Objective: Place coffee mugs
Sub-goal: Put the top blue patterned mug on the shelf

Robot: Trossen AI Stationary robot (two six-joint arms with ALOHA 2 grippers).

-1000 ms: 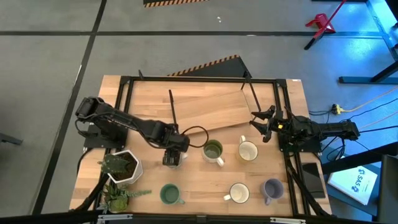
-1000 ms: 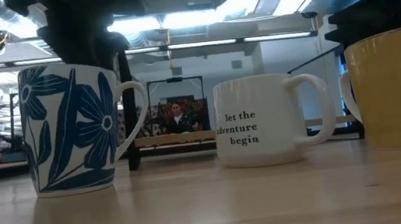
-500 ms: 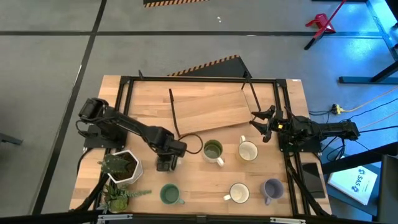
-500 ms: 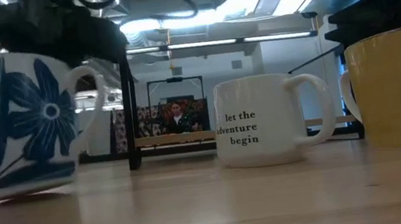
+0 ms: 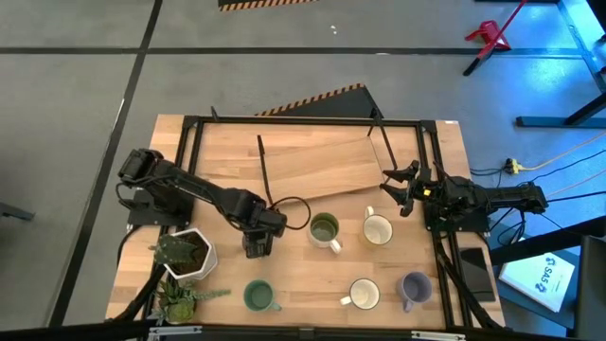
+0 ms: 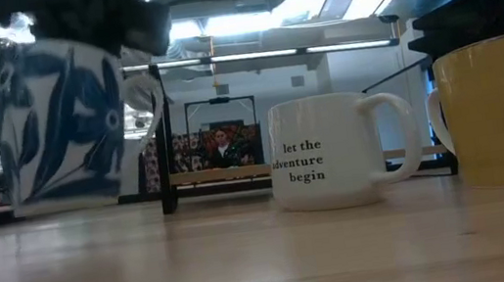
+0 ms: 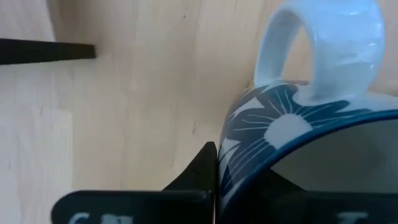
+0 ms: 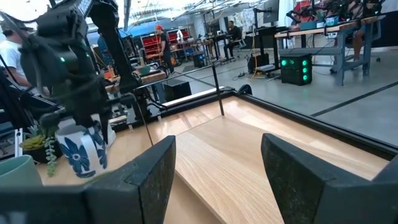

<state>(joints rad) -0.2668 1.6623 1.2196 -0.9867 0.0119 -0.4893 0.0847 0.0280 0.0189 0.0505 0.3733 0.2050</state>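
My left gripper [image 5: 258, 243] is shut on the white mug with the blue flower pattern [image 6: 67, 122], which hangs tilted just above the table; the right wrist view shows the same mug [image 8: 81, 152] below that arm. On the table stand an olive green mug [image 5: 324, 230], a cream mug [image 5: 377, 229], a teal-green mug [image 5: 258, 296], a white mug [image 5: 364, 294] and a lavender mug [image 5: 414, 287]. The olive green mug, white outside, reads "let the adventure begin". My right gripper [image 8: 217, 180] waits open at the table's right side, above the wooden board. My left gripper [image 7: 236, 177] holds the patterned mug by its rim wall [image 7: 233, 146], a little way round from the handle [image 7: 329, 43]. One finger [image 7: 198, 174] lies against the outside of the wall; the other appears to be inside the mug. The fingers point down from above. The mug hangs tilted, clear of the table.
A white hexagonal plant pot [image 5: 185, 254] stands at the near left, close to the left arm. A wooden board [image 5: 317, 166] lies at the far middle inside a black frame [image 5: 284, 120]. A cable loops near the left gripper.
My left gripper has shut on the patterned mug's rim. The mug first tipped and slid a little toward the table's left and near edge, then rose off the table and now hangs tilted. My right gripper has kept still.
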